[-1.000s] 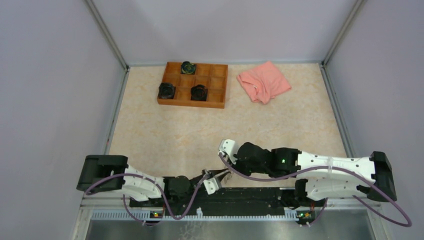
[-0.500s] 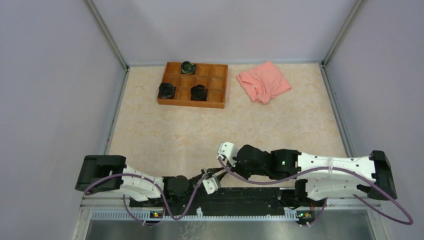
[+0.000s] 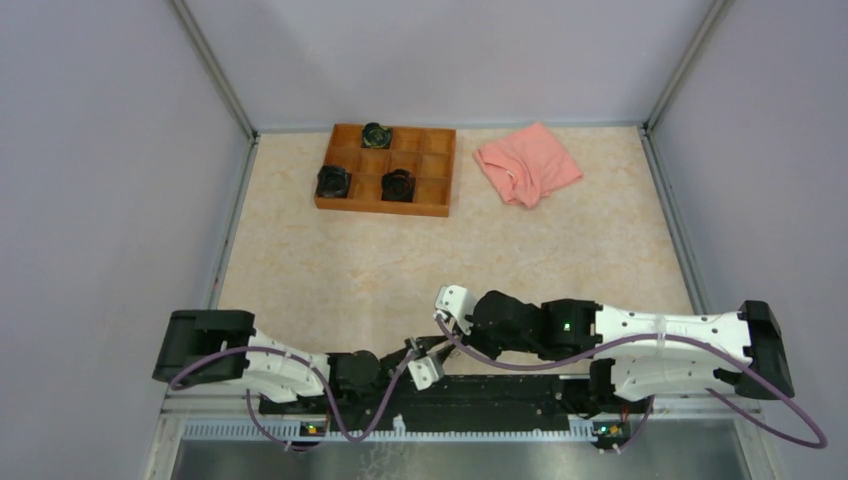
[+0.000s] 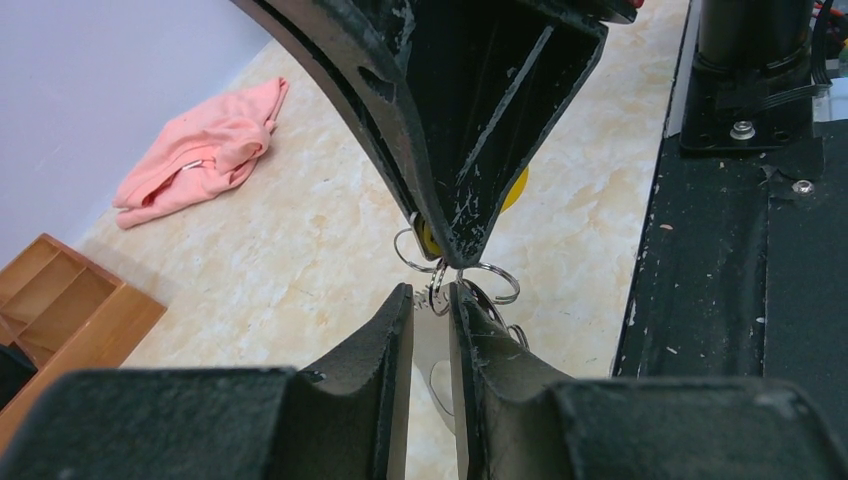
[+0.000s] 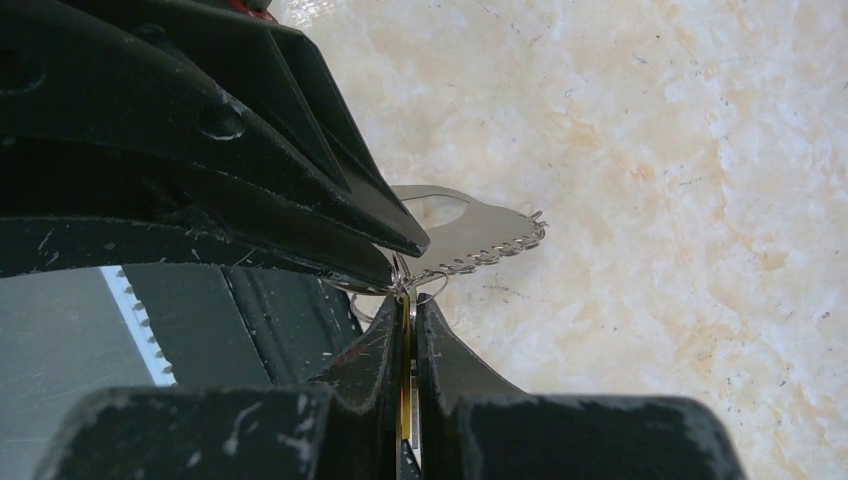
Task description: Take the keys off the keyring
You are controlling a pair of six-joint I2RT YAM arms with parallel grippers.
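The keyring (image 5: 472,237), a flat silvery plate with a notched rim, is held edge-on between my left gripper's (image 4: 431,295) nearly closed fingers; it also shows between them in the left wrist view (image 4: 430,348). My right gripper (image 5: 411,305) is shut on the yellow-headed key (image 4: 516,190) and a silvery key beside it, tip to tip with the left gripper. Small wire split rings (image 4: 494,281) link the keys to the keyring. In the top view the left gripper (image 3: 428,358) and the right gripper (image 3: 443,332) meet just above the table's near edge.
A wooden compartment tray (image 3: 437,170) with three black knobby objects stands at the back. A pink cloth (image 3: 525,163) lies to its right. The black base rail (image 3: 500,390) runs just on the near side of the grippers.
My right gripper has shifted slightly left and nearer to the left gripper with the keys in it. The left arm has barely moved.
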